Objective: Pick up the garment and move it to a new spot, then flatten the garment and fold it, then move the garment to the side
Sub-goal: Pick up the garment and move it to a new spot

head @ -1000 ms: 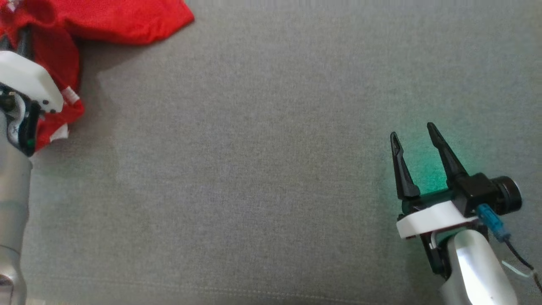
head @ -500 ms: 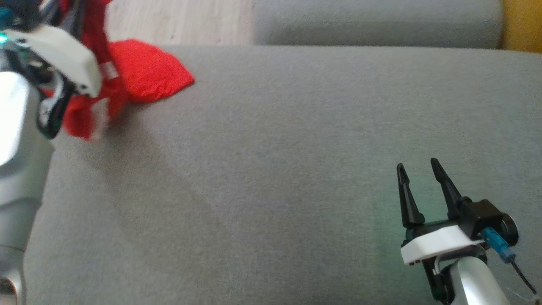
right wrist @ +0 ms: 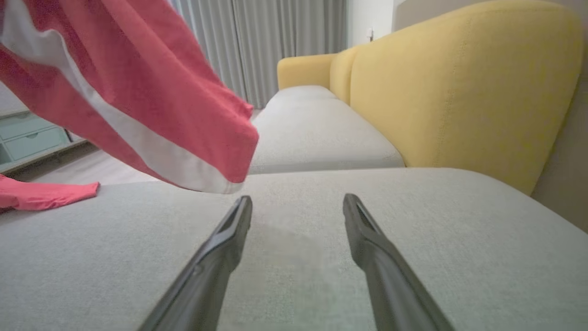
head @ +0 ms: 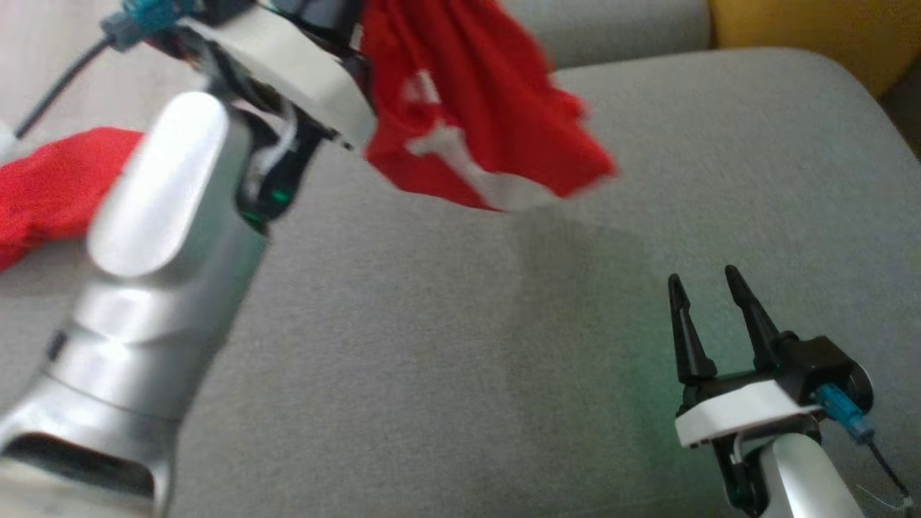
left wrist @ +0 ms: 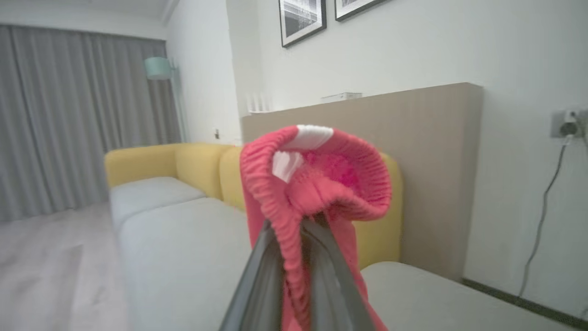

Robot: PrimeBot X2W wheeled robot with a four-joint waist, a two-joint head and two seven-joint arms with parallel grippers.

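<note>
My left gripper (left wrist: 301,225) is shut on a ribbed hem of the red garment (left wrist: 317,184), which has white stripes. In the head view the garment (head: 489,122) hangs in the air from the left arm's wrist (head: 288,65) at the top, above the grey sofa cushion (head: 432,324). More red cloth (head: 43,187) lies on the cushion at the far left; I cannot tell if it is joined to the hanging part. My right gripper (head: 703,277) rests low at the right, open and empty. In its own view the garment (right wrist: 138,92) hangs to the upper left of the right gripper (right wrist: 297,198).
A yellow backrest (right wrist: 459,92) borders the cushion on the right side. A second grey cushion (right wrist: 312,133) lies beyond it. The wall behind has a socket with a cable (left wrist: 567,126). A teal drawer unit (right wrist: 27,138) stands on the wooden floor at the left.
The left arm has lifted the garment off the cushion and carried it up and to the right. The head camera has shifted. The right gripper stays open but has moved a little.
</note>
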